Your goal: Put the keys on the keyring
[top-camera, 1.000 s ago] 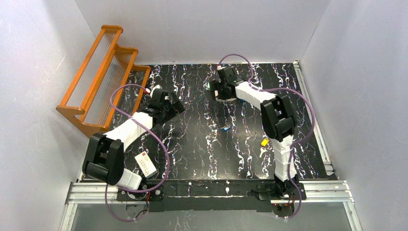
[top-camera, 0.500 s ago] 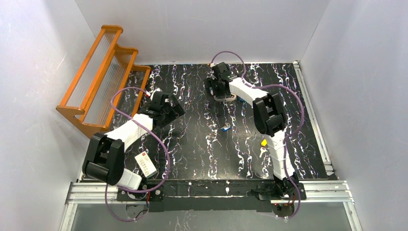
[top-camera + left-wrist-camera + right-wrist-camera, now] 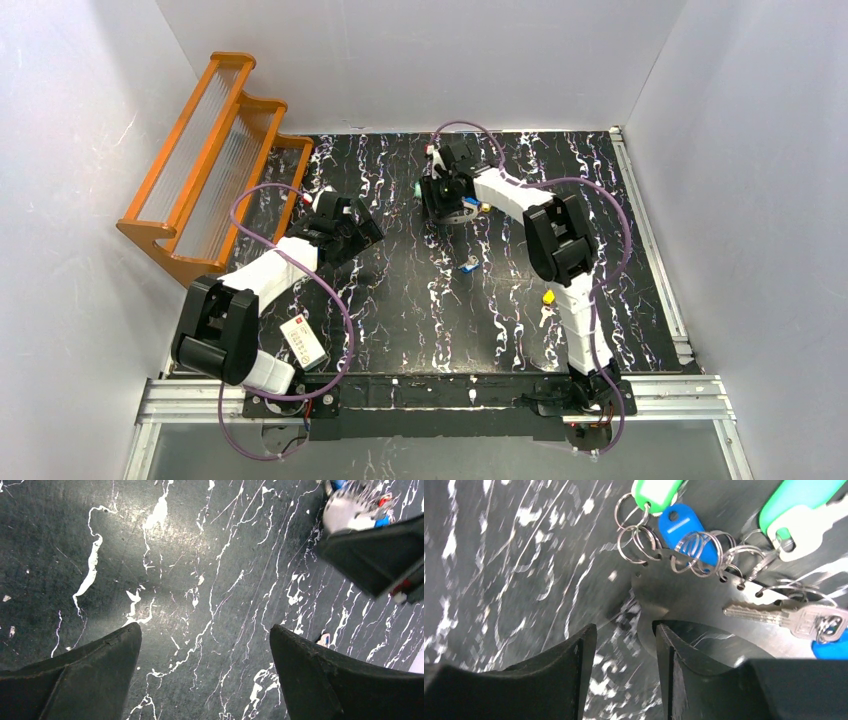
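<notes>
The keyring is a round grey metal plate with holes along its rim. Split rings hang from it with green and blue tags and a silver key. It lies at the far middle of the table and shows pale in the left wrist view. My right gripper is low over its rim, jaws narrowed but apart, the plate's edge in the gap. Loose keys lie nearer: a blue one and a yellow one. My left gripper hangs wide open over bare table.
An orange wooden rack stands at the back left against the wall. A small white card with a red mark lies by the left arm's base. White walls close in the black marbled table on three sides.
The right gripper moved left and down onto the keyring's rim, and its jaws narrowed from wide open. The left gripper shifted slightly and stayed open.
</notes>
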